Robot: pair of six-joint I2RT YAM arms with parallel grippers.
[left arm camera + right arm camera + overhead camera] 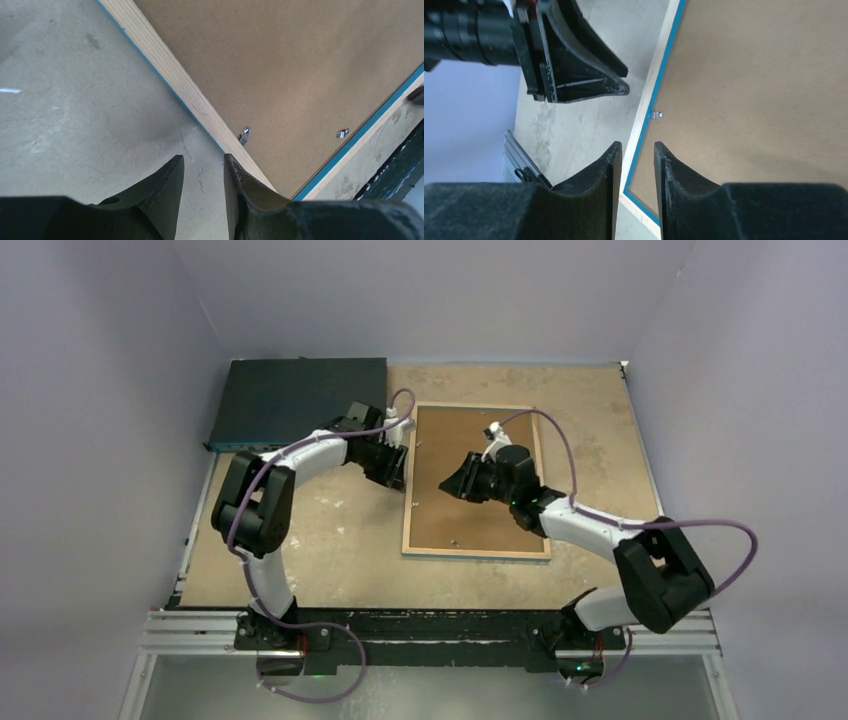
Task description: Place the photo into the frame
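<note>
The frame lies face down in the middle of the table, its light wood rim and a blue edge showing. A plain brown backing board fills it. The photo is hidden. My left gripper is at the frame's left rim about midway along. It is open with a narrow gap, and only bare table shows between the fingertips. My right gripper hovers over the board, pointing left. It is open, and the frame's rim shows below the gap.
A dark flat box lies at the back left, close behind the left gripper. Small metal tabs sit at the board's edge. The left gripper's fingers appear in the right wrist view. Grey walls enclose the table.
</note>
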